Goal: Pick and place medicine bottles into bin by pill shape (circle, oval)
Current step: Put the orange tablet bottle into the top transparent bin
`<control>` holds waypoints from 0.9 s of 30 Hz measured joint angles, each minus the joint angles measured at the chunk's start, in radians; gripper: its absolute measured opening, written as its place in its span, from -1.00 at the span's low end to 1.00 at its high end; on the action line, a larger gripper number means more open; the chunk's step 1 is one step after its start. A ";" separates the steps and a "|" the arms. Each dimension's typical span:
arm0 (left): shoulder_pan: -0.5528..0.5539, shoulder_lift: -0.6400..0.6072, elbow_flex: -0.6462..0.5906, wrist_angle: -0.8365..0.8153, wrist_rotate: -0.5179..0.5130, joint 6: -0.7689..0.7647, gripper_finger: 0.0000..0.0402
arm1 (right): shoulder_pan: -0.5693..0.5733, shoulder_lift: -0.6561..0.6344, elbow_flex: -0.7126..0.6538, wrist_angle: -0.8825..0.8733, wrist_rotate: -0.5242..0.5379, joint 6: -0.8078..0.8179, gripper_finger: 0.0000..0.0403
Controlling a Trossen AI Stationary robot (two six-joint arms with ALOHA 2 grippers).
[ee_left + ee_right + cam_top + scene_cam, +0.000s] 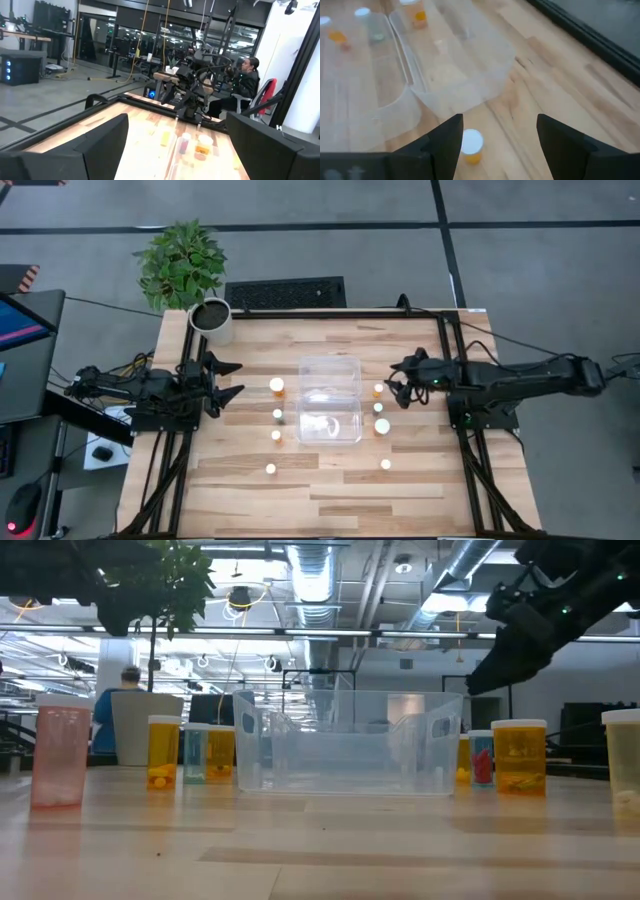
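Small amber medicine bottles with white caps stand upright on the wooden table on both sides of the clear bin (330,402). Several stand to its left (277,386) and several to its right (382,426). My right gripper (399,391) is open and hovers above the table just right of the farthest right-hand bottle (379,390). In the right wrist view that bottle (471,143) shows below, close to one finger of the gripper (497,145), and the two do not touch. My left gripper (236,379) is open and empty near the table's left edge.
A white plant pot (212,318) with a green plant stands at the table's far left corner. Black frame rails (452,370) run along the table's sides. Bare wood lies toward the near edge (330,500). A person sits in the room beyond the table (247,75).
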 joint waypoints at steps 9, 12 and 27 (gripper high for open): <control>0.000 0.000 0.000 -0.013 0.006 0.000 0.64 | 0.000 0.146 0.003 0.071 -0.053 0.000 0.32; 0.000 0.000 0.000 -0.013 0.007 0.000 0.64 | 0.000 0.183 0.003 0.102 -0.072 0.000 0.32; 0.000 0.000 0.000 -0.047 0.007 0.000 0.64 | -0.003 0.349 0.003 0.156 -0.074 0.000 0.32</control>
